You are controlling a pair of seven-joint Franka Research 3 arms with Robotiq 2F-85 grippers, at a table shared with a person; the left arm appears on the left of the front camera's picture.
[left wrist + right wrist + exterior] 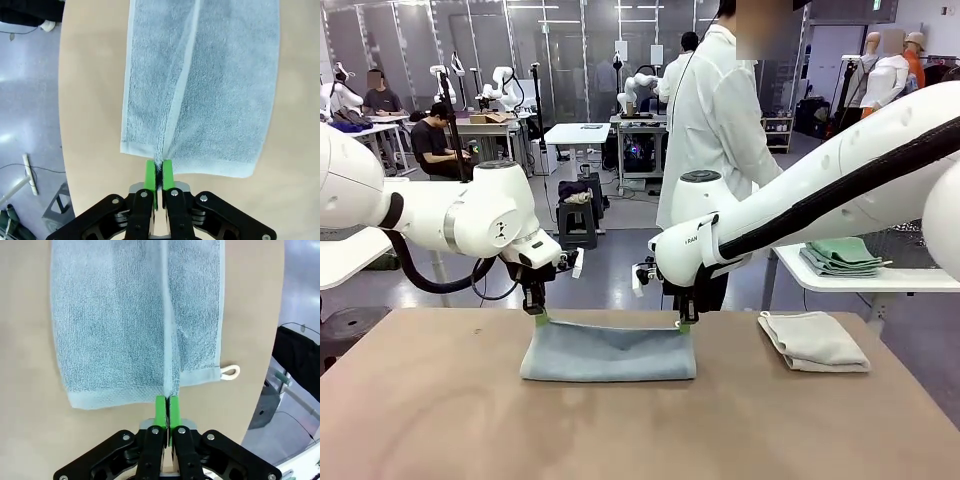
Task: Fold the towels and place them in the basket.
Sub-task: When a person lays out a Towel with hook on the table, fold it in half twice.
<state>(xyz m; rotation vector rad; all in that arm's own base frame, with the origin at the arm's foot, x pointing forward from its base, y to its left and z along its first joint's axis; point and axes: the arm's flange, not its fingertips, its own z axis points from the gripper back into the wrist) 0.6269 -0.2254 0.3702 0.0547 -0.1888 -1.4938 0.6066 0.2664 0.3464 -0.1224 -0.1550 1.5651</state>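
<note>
towel (608,351) on table (440,420), another (814,341) at its right.

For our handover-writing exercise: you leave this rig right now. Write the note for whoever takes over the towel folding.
Left gripper: shut on the blue-grey towel at a left corner. Right gripper: shut on a right corner. The towel lies on the table, mid-fold.
Done: beige towel folded, on the table to the robot's right.
Green towels stacked on the side table, next to what looks like the basket.
To do: finish this fold; get the towels into the basket.
</note>
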